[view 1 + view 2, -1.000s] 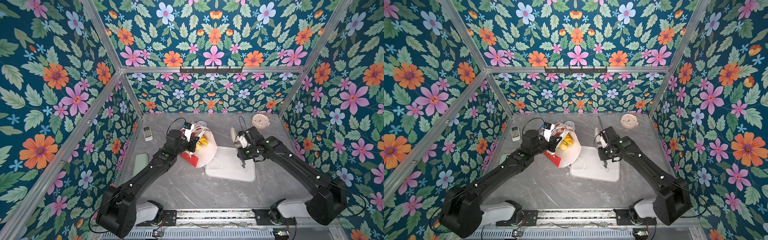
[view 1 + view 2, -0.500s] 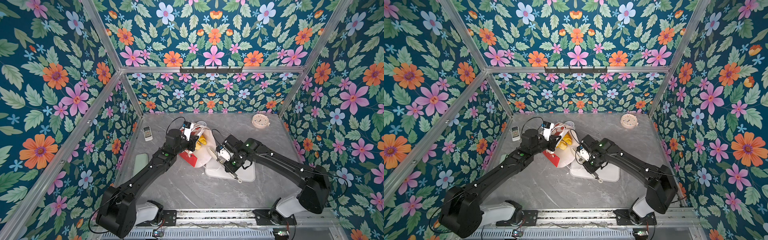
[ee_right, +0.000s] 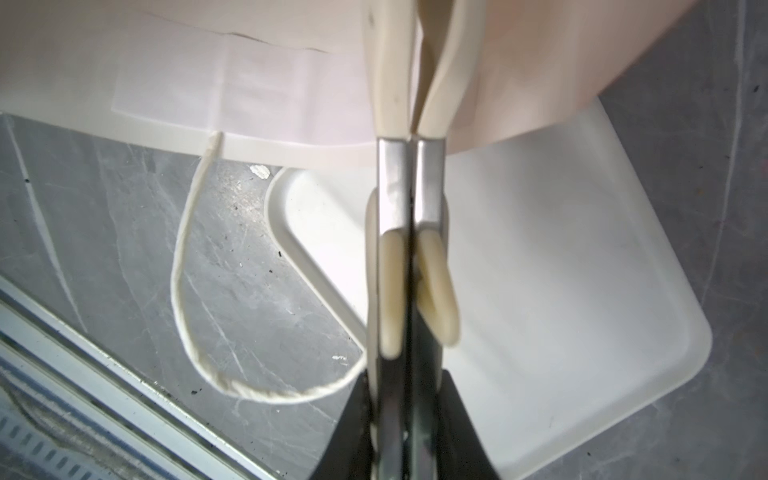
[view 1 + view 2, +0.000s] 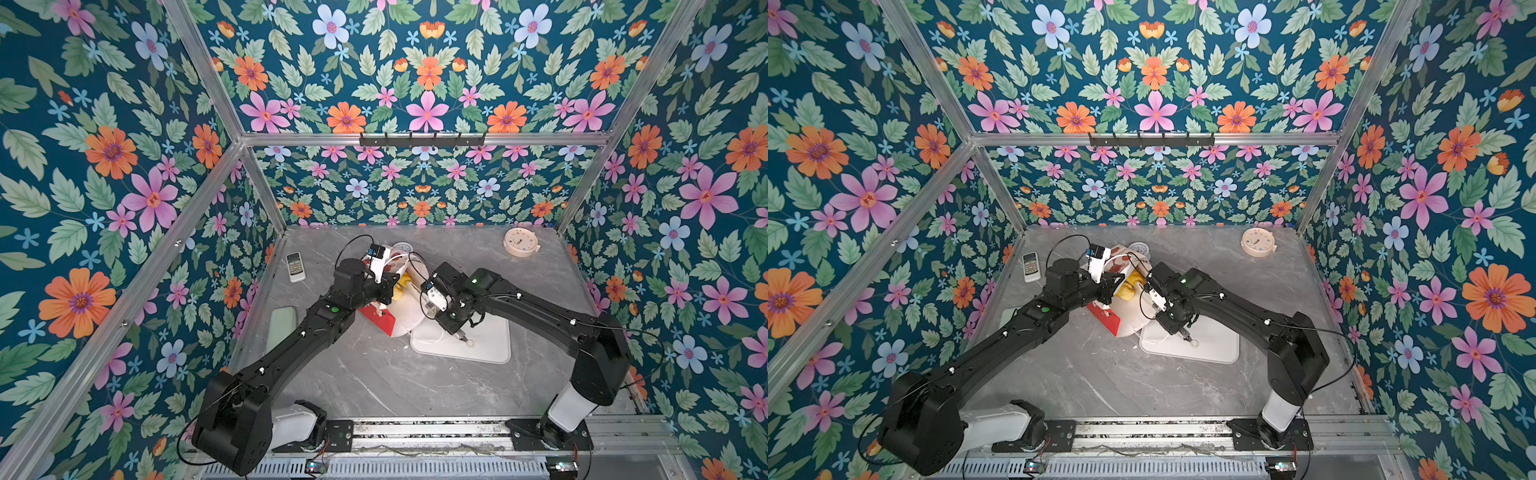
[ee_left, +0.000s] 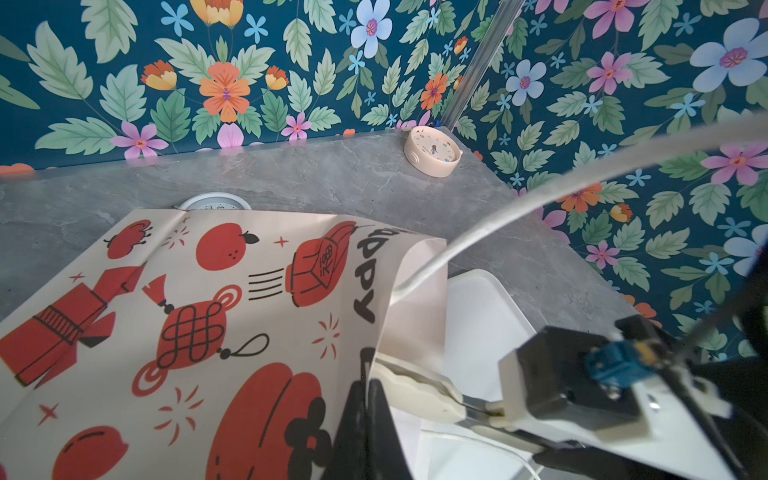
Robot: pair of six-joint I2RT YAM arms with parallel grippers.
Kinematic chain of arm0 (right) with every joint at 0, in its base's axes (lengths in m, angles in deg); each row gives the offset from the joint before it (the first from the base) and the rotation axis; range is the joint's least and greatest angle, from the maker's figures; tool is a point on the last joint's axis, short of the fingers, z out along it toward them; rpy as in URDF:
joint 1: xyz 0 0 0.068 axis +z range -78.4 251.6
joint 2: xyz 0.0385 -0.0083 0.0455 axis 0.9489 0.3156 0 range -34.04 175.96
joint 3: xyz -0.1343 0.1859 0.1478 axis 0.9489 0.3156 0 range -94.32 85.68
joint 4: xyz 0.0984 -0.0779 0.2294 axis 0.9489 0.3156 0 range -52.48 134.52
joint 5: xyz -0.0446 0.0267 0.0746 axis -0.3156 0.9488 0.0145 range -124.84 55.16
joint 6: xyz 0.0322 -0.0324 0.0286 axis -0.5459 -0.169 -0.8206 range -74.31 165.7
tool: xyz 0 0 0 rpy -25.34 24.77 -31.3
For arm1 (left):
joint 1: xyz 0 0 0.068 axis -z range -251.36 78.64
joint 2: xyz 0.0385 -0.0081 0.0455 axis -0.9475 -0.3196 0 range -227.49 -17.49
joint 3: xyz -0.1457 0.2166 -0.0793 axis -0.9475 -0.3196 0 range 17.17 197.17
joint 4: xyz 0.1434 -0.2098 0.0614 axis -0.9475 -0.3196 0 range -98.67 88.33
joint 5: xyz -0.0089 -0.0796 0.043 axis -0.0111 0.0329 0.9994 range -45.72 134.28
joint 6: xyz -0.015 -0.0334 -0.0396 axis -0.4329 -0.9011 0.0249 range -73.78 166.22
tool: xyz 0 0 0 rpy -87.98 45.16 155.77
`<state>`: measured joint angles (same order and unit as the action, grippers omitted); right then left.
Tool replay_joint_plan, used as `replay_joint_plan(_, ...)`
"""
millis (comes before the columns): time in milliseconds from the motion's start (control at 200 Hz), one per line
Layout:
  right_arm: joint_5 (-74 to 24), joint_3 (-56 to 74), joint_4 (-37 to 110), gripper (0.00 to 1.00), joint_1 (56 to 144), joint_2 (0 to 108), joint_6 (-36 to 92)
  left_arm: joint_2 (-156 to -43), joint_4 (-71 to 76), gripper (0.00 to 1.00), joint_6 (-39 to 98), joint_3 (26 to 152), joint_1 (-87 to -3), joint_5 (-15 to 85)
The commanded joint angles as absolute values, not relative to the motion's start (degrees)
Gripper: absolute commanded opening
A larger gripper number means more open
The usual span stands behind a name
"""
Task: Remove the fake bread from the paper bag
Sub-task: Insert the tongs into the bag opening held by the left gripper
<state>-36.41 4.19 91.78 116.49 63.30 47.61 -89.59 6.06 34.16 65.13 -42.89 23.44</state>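
Observation:
The paper bag [image 4: 380, 322] lies on its side on the table, red bottom toward the front left, white mouth [image 4: 1133, 316] facing right. Yellow fake bread [image 4: 400, 286] [image 4: 1128, 287] shows inside the mouth. My left gripper [image 5: 370, 399] [image 4: 384, 293] is shut on the bag's upper rim and holds it up. My right gripper [image 3: 409, 415] [image 4: 455, 328] is shut on a pair of metal tongs [image 3: 411, 174] with cream tips [image 5: 415, 384]. The tips reach just inside the mouth, close to the left gripper. In both wrist views the bread is hidden.
A flat white tray [image 4: 488, 347] [image 3: 561, 270] lies under my right gripper, next to the bag's mouth. A cord handle [image 3: 183, 291] loops onto the table. A cream clock [image 4: 519, 243] stands back right, a remote [image 4: 296, 267] back left, and a white round dial [image 4: 402, 248] behind the bag.
My right arm has swung left from above the tray's back edge to the bag, bringing the tongs' tips into its mouth. The left arm and the bag have stayed put.

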Motion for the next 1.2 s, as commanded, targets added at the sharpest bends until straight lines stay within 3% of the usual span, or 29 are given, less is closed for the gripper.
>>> replay_joint_plan(0,-39.7,3.2,91.6,0.21,116.4,63.8,48.1,-89.6,8.0,0.00,33.8,65.4,-42.8,23.0)
replay_joint_plan(585,-39.3,1.7,92.7,0.34,115.8,64.5,46.2,-89.4,8.1,0.00,34.1,65.2,-42.6,23.1)
replay_joint_plan(1195,-40.7,2.4,91.3,0.38,115.8,64.3,45.8,-88.8,8.4,0.00,33.9,64.5,-42.6,23.0)
